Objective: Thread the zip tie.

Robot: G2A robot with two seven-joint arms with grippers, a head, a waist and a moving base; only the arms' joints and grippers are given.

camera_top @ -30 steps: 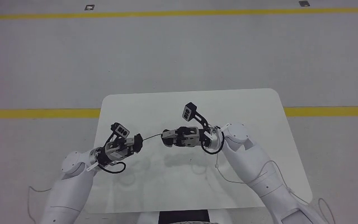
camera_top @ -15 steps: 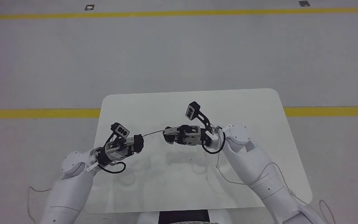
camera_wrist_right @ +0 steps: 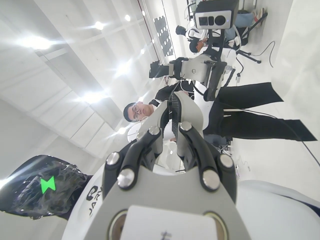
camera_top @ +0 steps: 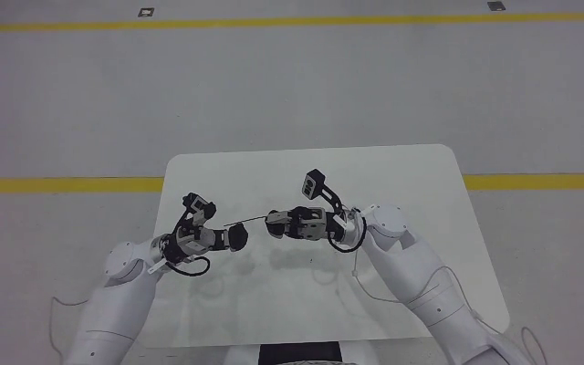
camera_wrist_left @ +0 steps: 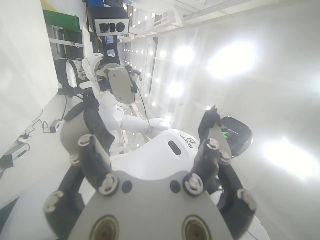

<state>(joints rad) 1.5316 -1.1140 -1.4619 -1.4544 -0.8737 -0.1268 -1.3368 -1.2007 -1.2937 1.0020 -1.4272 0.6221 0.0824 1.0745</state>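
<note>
The zip tie (camera_top: 248, 221) is a thin black strap held in the air above the white table (camera_top: 401, 173). My right gripper (camera_top: 271, 222) is shut on one end of it, and the strap (camera_wrist_right: 175, 86) sticks out past the closed fingertips (camera_wrist_right: 172, 101). The free end points at my left gripper (camera_top: 235, 237), which sits just beside and slightly below the strap's tip. In the left wrist view that gripper (camera_wrist_left: 148, 109) stands open with nothing between its fingers, facing the right gripper (camera_wrist_left: 132, 76) and the strap (camera_wrist_left: 142, 103).
Both grippers hover over the middle-left part of the table, whose front edge (camera_top: 301, 342) lies close to the arms. Grey floor with a yellow line (camera_top: 82, 184) surrounds the table.
My left gripper has let go of the zip tie's end, turned, and shifted slightly right and toward the front. The right gripper has barely moved and still holds the tie.
</note>
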